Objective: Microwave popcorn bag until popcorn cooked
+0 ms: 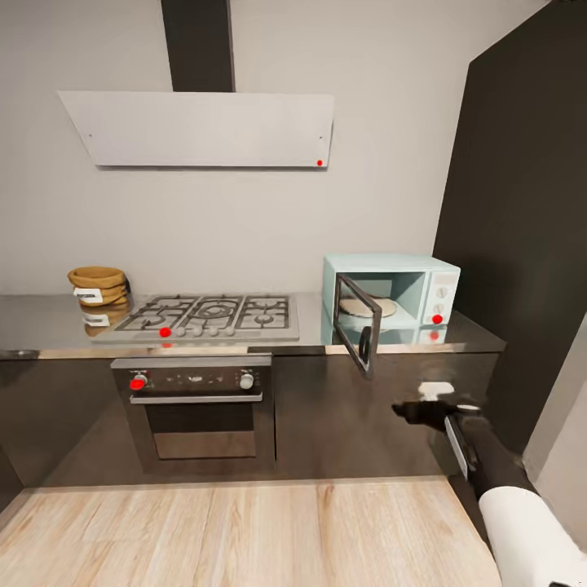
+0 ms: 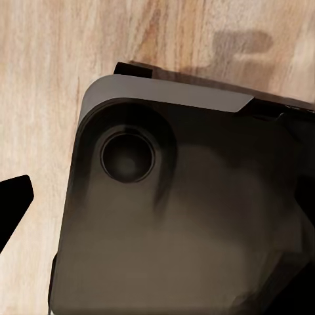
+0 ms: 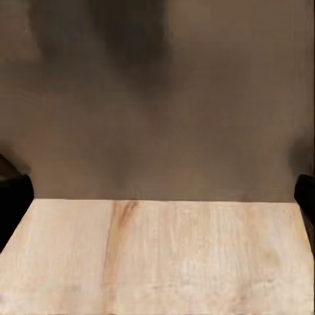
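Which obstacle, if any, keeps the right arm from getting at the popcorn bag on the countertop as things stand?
Probably not reachable yet. The popcorn bag sits at the countertop's far left, beyond the hob, while the right gripper hangs low before the cabinets, below the microwave's open door. Nothing blocks it; the reach just looks too long.

Illumination: even, diffuse, moderately bright; no visible source.
Reflections: soft mirror images on glossy countertop [image 1: 49,326], beneath microwave [image 1: 391,295] and sacks.
Shadows: faint, soft-edged on wooden floor [image 1: 228,530]; dark smudge on floor in left wrist view.
Sharpness: mildly soft throughout; cabinet front [image 3: 157,98] blurred, mottled.
Edge distortion: wide-angle stretch toward head view borders.
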`<state>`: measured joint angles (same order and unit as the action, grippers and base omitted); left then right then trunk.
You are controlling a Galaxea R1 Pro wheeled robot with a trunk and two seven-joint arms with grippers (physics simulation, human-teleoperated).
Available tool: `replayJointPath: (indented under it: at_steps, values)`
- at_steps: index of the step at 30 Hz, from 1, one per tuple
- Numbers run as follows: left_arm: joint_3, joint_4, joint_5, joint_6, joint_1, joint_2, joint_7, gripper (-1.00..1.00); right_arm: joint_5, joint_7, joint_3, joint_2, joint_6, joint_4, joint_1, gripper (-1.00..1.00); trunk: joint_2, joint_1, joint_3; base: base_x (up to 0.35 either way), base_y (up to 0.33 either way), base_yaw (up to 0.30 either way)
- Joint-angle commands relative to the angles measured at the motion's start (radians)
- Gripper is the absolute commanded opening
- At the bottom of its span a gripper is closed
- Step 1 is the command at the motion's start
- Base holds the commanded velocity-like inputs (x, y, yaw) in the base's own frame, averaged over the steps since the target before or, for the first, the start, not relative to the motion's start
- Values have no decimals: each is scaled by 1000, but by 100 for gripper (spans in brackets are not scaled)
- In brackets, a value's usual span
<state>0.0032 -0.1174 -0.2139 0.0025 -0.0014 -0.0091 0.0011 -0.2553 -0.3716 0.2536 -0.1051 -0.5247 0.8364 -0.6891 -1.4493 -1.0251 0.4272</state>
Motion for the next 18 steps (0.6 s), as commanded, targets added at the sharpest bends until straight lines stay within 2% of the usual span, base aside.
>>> replayJointPath:
  at_steps: [1, 2, 3, 5, 6, 7, 8, 9, 13, 18]
  values:
    - [0, -1, -7, 0, 0, 0, 0, 100, -35, 17, 4, 1, 51, -125, -1, 100, -1, 0, 1, 0, 0, 0]
    - [0, -1, -7, 0, 0, 0, 0, 100, -49, 28, 3, 1, 97, -203, -1, 100, -1, 0, 1, 0, 0, 0]
    - [0, -1, -7, 0, 0, 0, 0, 100, -74, 42, 3, 3, 165, -324, -1, 100, -1, 0, 1, 0, 0, 0]
    - [0, -1, -7, 0, 0, 0, 0, 100, -113, 67, 3, 6, 236, -494, -1, 100, -1, 0, 1, 0, 0, 0]
    - [0, 0, -7, 0, 0, 0, 0, 100, -143, 90, 3, 9, 300, -657, -1, 100, -1, 0, 1, 0, 0, 0]
    - [0, 1, -7, 0, 0, 0, -1, 100, -154, 107, 3, 11, 369, -782, 3, 100, -1, 0, 1, 0, 0, 0]
    - [0, 1, -7, 0, 0, 0, -1, 100, -157, 114, 3, 11, 392, -814, 12, 100, -1, 0, 1, 0, 0, 0]
    - [0, 1, -8, 0, 0, 0, -1, 100, -159, 124, 3, 12, 423, -847, 77, 100, -1, 0, 1, 0, 0, 0]
    - [0, 1, -8, 0, 0, 0, 0, 100, -158, 134, 3, 14, 445, -867, 265, 100, -1, 0, 1, 0, 0, 0]
    - [0, 1, -9, 0, 0, 0, 0, 100, -155, 137, 4, 17, 474, -869, 392, 100, -1, 0, 1, 0, 0, 0]
